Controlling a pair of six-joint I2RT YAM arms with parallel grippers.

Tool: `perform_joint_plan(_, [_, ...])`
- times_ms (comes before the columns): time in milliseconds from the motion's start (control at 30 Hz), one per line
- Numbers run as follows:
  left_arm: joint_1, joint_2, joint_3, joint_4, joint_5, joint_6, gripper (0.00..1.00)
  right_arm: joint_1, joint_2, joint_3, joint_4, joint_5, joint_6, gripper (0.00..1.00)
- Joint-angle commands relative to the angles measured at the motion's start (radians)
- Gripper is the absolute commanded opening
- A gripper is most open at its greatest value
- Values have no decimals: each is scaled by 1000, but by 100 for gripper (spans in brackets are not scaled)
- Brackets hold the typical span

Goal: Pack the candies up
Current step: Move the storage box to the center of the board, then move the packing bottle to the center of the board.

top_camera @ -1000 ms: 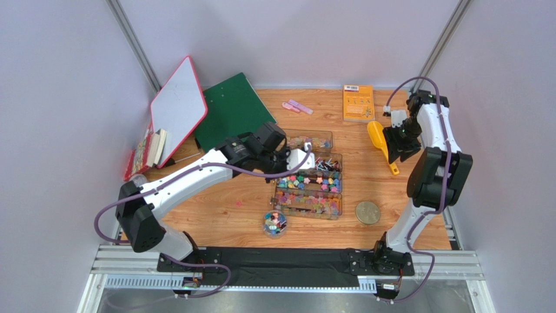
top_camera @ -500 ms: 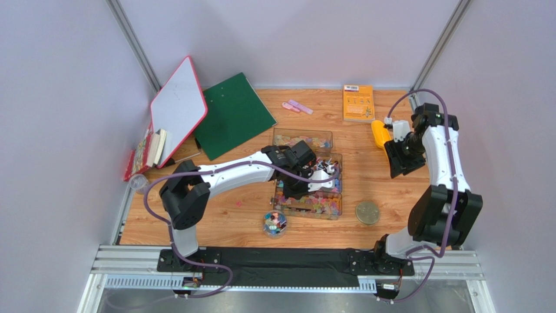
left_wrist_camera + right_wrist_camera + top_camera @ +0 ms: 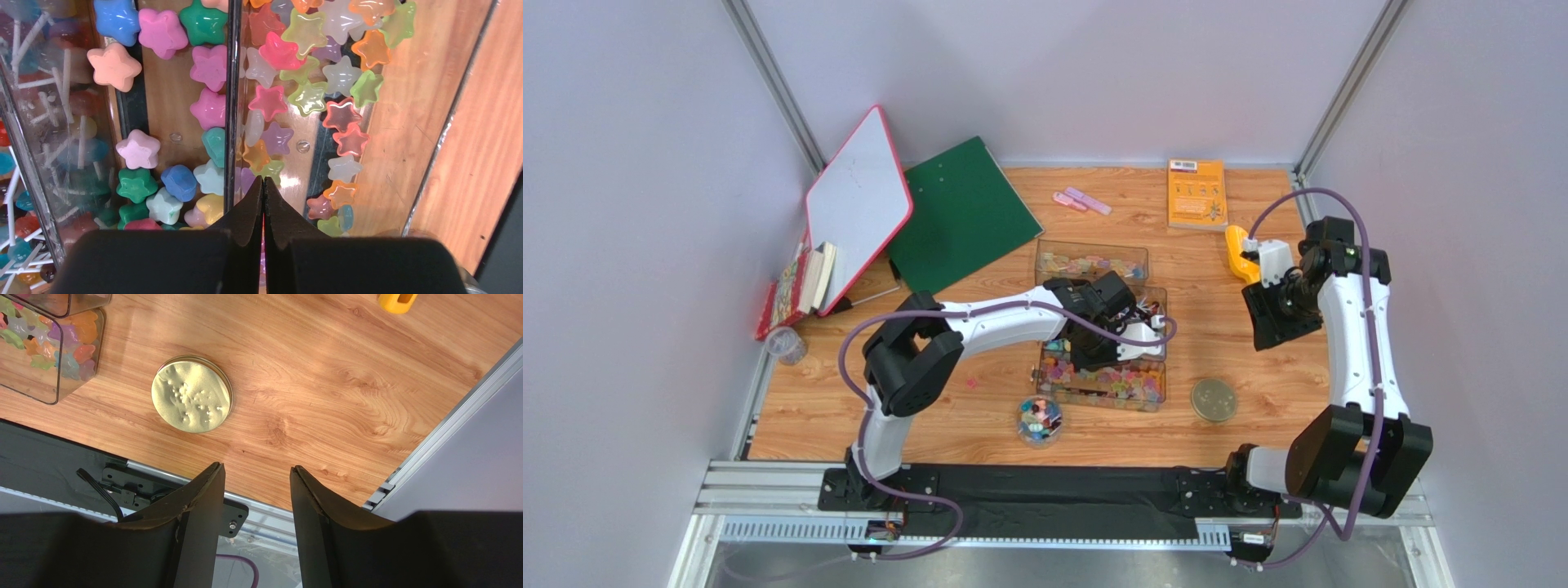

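Candies (image 3: 1124, 386) fill the clear trays (image 3: 1161, 404) mid-worktop (image 3: 811, 417) in the overhead view, and a few sit in the small jar (image 3: 1039, 419) just near of them. My left hand (image 3: 1097, 346) hangs over the trays, so I judge I'm at the picking step with the jar far from full. The right hand (image 3: 1268, 321) hovers well to the right, with the yellow scoop (image 3: 1237, 251) just beyond it. From the left wrist, that hand (image 3: 264, 181) is clenched, tips together with nothing I can see between them. It sits right above the divider wall (image 3: 232, 92) between two compartments of star candies (image 3: 210, 61). Next I'd need to part the fingers and shift off that wall. From the right wrist, the hand (image 3: 255, 468) is released and empty above bare wood. The gold lid (image 3: 192, 394) lies to its left and the frame rail (image 3: 442, 425) runs close on the right.
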Motion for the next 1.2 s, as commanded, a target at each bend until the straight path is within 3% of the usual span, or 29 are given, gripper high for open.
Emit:
perform_joint_plan(0, [37,36,63,115,-131,32,0,-5,-1,-9,61,-45,12,47])
perform_joint_plan(433, [102,104,199,112,-148,99,0,-5,34,14,89,-64,65,48])
perform_joint_plan(600, [102,-57,196,46,-86,65,2,-6,-9,17,86,-79,24,48])
perform_joint_plan(700, [102,-221,160,-11,-92,38,8,-6,-35,-9,95,-84,10,48])
perform_joint_plan(800, [102,-370,75,-127,-57,45,0,-6,-34,-23,95,-85,7,48])
perform_joint_plan(867, [102,-469,-27,-180,-27,50,0,-6,-29,-21,95,-94,13,48])
perform_joint_plan(1000, [100,-577,-194,-273,61,12,0,-5,-20,-3,84,-127,30,48])
perform_joint_plan(1167, [71,-632,-337,-280,126,-34,0,-5,-27,9,54,-127,9,48])
